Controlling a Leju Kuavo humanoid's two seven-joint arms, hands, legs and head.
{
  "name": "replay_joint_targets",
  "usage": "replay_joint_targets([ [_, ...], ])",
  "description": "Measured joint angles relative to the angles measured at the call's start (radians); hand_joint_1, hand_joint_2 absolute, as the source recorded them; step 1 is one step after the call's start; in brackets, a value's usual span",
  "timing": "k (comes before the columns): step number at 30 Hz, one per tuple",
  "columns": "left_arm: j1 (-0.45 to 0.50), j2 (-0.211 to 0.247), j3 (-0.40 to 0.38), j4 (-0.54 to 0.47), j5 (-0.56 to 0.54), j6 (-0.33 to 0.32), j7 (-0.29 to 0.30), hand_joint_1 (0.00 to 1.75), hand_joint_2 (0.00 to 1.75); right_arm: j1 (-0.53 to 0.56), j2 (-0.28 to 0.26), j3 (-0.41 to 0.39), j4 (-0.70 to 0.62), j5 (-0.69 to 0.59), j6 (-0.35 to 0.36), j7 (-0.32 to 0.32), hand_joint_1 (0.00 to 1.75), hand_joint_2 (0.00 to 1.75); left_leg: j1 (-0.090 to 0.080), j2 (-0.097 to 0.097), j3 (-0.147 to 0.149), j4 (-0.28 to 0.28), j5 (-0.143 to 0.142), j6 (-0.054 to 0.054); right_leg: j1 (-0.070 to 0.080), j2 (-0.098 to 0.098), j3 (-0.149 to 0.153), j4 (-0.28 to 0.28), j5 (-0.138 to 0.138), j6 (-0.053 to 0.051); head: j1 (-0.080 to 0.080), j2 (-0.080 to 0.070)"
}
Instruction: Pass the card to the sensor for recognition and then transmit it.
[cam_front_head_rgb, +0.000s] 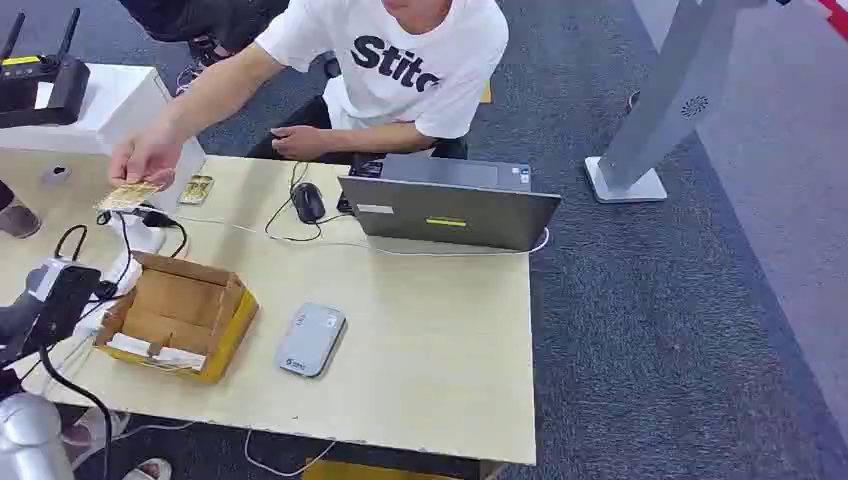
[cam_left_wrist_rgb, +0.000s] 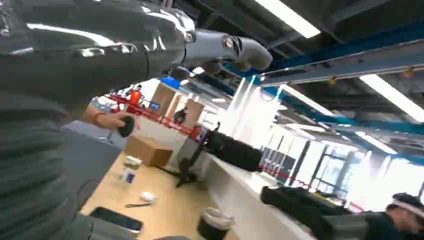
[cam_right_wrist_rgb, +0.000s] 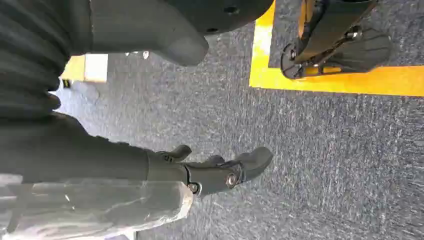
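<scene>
A person in a white T-shirt sits behind the table and holds a yellowish card (cam_front_head_rgb: 128, 195) in one hand (cam_front_head_rgb: 150, 158) above the table's far left. A second card (cam_front_head_rgb: 196, 189) lies flat on the table beside it. The grey flat sensor (cam_front_head_rgb: 311, 340) rests on the tabletop near the middle front. My left arm (cam_front_head_rgb: 48, 300) rises at the table's left edge, short of the card. My left hand (cam_left_wrist_rgb: 227, 49) is raised with its fingers stretched out and holds nothing. My right hand (cam_right_wrist_rgb: 215, 172) hangs over the grey carpet, fingers apart and empty.
An open cardboard box (cam_front_head_rgb: 180, 315) stands left of the sensor. A grey laptop (cam_front_head_rgb: 450, 205), a black mouse (cam_front_head_rgb: 307, 202) and cables lie at the back of the light wooden table (cam_front_head_rgb: 440, 350). A white stand (cam_front_head_rgb: 650, 110) rises on the carpet to the right.
</scene>
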Motion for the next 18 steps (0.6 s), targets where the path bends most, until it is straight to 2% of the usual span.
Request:
replay_joint_targets([
  [3, -0.029, -0.002, -0.079, 0.029, -0.049, 0.014, 0.029, 0.0, 1.75, -0.002, 0.0, 0.013, -0.001, -0.002, 0.013, 0.009, 0.0, 1.75, 0.0, 0.001, -0.001, 0.0, 0.0, 0.0, 0.0, 0.001, 0.002, 0.001, 0.001, 0.0, 0.0, 0.0],
  [6, -0.038, -0.004, -0.112, 0.035, -0.073, 0.023, 0.045, 0.0, 1.75, -0.001, 0.0, 0.018, -0.002, 0.002, 0.015, 0.015, 0.0, 1.75, 0.0, 0.003, 0.0, 0.0, 0.0, 0.0, 0.0, 0.003, 0.0, 0.0, 0.001, 0.0, -0.001, 0.0],
  [12, -0.07, -0.012, -0.238, 0.071, -0.111, 0.03, 0.1, 0.03, 1.75, -0.006, -0.005, 0.033, -0.006, 0.004, 0.029, 0.019, 0.0, 1.75, 0.0, 0.001, -0.001, 0.0, 0.0, 0.0, 0.0, 0.0, 0.001, 0.0, 0.001, 0.0, 0.0, 0.0],
  [13, -0.072, -0.013, -0.251, 0.075, -0.111, 0.03, 0.105, 0.59, 1.75, -0.005, -0.005, 0.037, -0.007, 0.004, 0.029, 0.019, 0.0, 1.75, 0.0, 0.001, -0.001, 0.0, 0.0, 0.0, 0.0, 0.001, 0.001, 0.0, 0.001, 0.0, 0.0, 0.0],
  [14, -0.074, -0.014, -0.259, 0.08, -0.109, 0.03, 0.106, 1.54, 1.75, -0.005, -0.006, 0.039, -0.007, 0.003, 0.028, 0.018, 0.0, 1.75, 0.0, 0.001, -0.001, 0.0, 0.0, 0.0, 0.0, 0.001, 0.001, 0.0, 0.001, 0.0, 0.0, 0.0],
  [15, -0.074, -0.015, -0.264, 0.085, -0.107, 0.03, 0.108, 1.73, 1.75, -0.005, -0.006, 0.04, -0.007, 0.003, 0.028, 0.018, 0.0, 1.75, 0.0, 0.001, -0.001, 0.0, 0.0, 0.0, 0.0, 0.001, 0.001, 0.0, 0.001, 0.0, 0.0, 0.0],
  [18, -0.074, -0.017, -0.273, 0.098, -0.104, 0.03, 0.108, 1.75, 1.75, -0.006, -0.008, 0.042, -0.007, 0.003, 0.028, 0.017, 0.0, 1.75, 0.0, 0.0, -0.001, 0.0, 0.0, 0.0, 0.0, 0.001, 0.001, 0.0, 0.001, 0.0, 0.0, 0.0],
])
